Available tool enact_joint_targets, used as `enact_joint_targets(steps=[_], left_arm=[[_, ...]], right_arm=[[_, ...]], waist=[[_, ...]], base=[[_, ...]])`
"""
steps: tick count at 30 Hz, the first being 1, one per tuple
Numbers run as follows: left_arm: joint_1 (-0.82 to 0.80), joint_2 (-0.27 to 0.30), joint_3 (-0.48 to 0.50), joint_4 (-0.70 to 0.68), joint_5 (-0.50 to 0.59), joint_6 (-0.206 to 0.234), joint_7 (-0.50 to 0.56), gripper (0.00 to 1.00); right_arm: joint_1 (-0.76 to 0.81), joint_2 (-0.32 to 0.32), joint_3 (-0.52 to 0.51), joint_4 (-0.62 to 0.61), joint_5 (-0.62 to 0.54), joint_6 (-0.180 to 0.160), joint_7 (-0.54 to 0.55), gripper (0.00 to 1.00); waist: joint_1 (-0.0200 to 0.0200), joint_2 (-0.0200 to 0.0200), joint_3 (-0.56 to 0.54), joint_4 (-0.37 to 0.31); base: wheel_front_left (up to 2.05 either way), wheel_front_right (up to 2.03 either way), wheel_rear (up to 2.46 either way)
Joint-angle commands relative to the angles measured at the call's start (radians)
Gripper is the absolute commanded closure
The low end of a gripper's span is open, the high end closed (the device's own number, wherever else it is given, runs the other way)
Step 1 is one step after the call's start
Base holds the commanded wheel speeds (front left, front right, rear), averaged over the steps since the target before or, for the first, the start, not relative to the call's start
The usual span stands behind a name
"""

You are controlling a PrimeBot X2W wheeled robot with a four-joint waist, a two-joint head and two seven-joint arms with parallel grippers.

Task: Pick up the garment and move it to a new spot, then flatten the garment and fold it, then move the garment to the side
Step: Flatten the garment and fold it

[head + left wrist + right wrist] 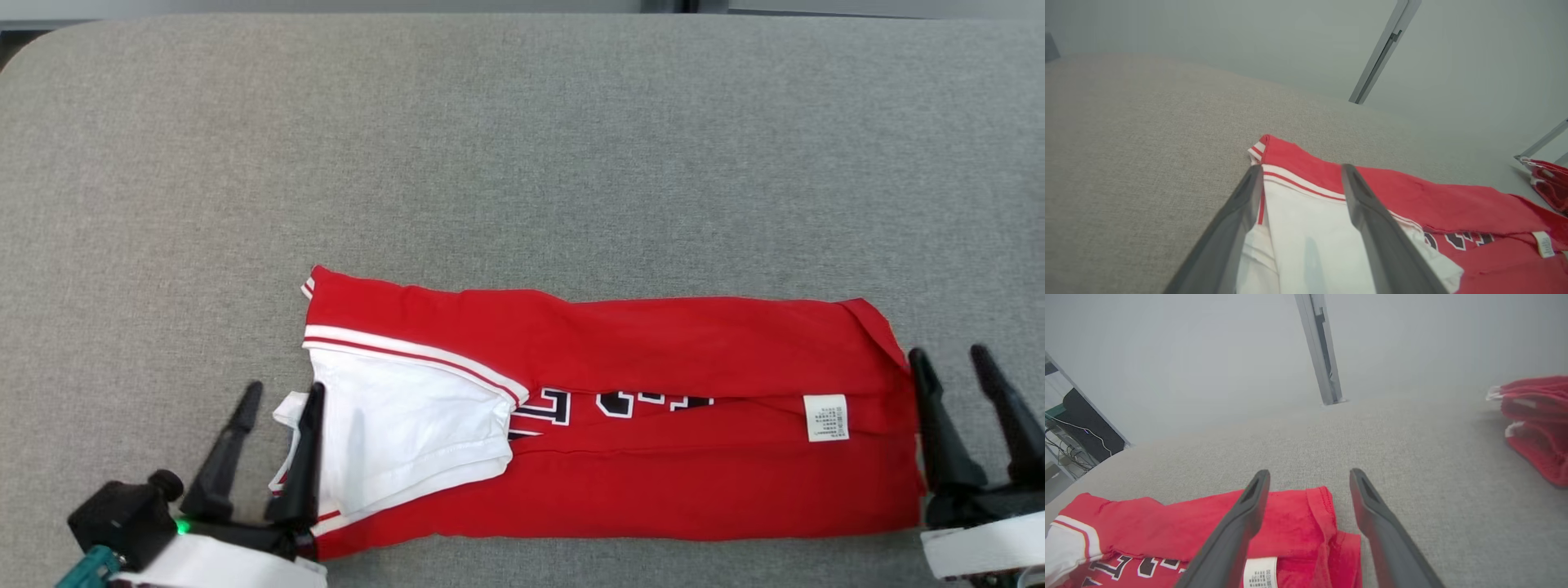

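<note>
Both sets of jaws stand wide and empty at the ends of the garment, a long red folded strip across the near middle of the table. We judge an end-over-end fold comes next, so we should pinch all layers at each end and lift evenly, keeping the white panel tucked. Our left gripper leans low over the left end, perhaps brushing cloth; our right gripper sits just beside the right hem.
</note>
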Motion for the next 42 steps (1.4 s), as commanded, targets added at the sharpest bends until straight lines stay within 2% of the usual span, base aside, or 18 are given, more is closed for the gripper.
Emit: enact_joint_targets(steps=[1,4,10,19,34,38,42], left_arm=[[-0.027,-0.003,0.028,0.002,0.025,-0.006,-0.011,0.00],[-0.049,-0.019,0.069,-0.005,0.068,-0.021,-0.016,0.00],[-0.080,-0.065,0.189,-0.028,0.177,-0.047,-0.017,0.00],[-0.060,-0.148,0.317,-0.002,0.283,-0.111,-0.016,0.00],[-0.082,-0.216,0.367,0.080,0.360,-0.214,-0.016,0.00],[-0.091,-0.230,0.366,0.092,0.372,-0.233,-0.016,0.00],[-0.117,-0.243,0.358,0.107,0.383,-0.253,-0.016,0.00]], right_arm=[[-0.019,0.002,-0.022,-0.021,-0.043,0.000,-0.035,0.00],[-0.036,0.029,-0.059,-0.051,-0.096,0.000,-0.079,0.00],[-0.056,0.076,-0.118,-0.099,-0.186,0.000,-0.095,0.00],[-0.034,0.098,-0.106,-0.080,-0.220,0.000,-0.067,0.00],[-0.053,0.089,-0.100,-0.038,-0.215,0.000,-0.045,0.00],[-0.069,0.078,-0.105,0.022,-0.208,0.000,-0.019,0.00],[-0.104,0.077,-0.090,0.134,-0.173,0.000,-0.005,0.00]], waist=[[-0.0001,0.0000,-0.012,-0.010],[-0.0001,0.0000,-0.022,-0.013],[-0.0001,0.0000,-0.047,-0.015],[-0.0001,0.0000,-0.075,-0.017],[-0.0001,0.0000,-0.074,-0.007],[-0.0001,0.0000,-0.064,0.003],[-0.0001,0.0000,-0.043,0.020]], base=[[0.00,0.00,0.00],[0.00,0.00,0.00],[0.00,0.00,0.00],[0.00,0.00,0.00],[0.00,0.00,0.00],[0.00,0.00,0.00],[0.00,0.00,0.00]])
